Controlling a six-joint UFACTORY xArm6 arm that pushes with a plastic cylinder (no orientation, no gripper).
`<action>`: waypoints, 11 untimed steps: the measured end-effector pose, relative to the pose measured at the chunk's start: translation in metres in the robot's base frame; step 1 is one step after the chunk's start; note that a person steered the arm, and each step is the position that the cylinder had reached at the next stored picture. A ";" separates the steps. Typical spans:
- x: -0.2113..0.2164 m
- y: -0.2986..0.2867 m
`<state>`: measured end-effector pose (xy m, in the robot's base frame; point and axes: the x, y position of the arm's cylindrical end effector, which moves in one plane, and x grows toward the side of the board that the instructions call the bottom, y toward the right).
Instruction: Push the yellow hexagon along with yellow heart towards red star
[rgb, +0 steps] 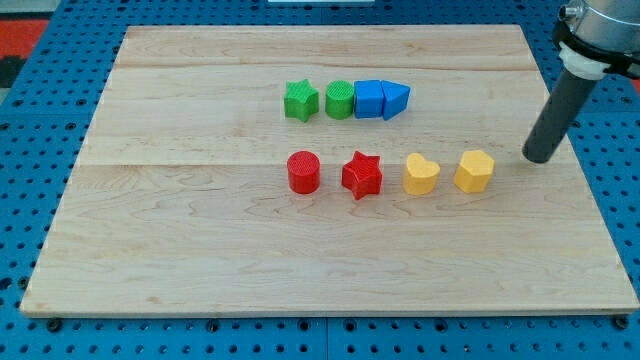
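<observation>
The yellow hexagon (474, 171) lies right of the board's centre. The yellow heart (421, 174) lies just to its left, a small gap between them. The red star (362, 175) lies left of the heart, apart from it. My tip (539, 158) is at the lower end of the dark rod, to the right of the hexagon and slightly higher in the view, with a clear gap between tip and hexagon.
A red cylinder (303, 172) lies left of the star. Above them a row holds a green star (301, 100), a green cylinder (340, 99), a blue cube (369, 98) and a blue triangular block (395, 99). The wooden board (200, 240) sits on a blue pegboard.
</observation>
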<state>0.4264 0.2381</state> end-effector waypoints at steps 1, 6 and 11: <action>-0.022 -0.021; -0.072 -0.090; 0.045 -0.059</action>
<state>0.4716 0.1790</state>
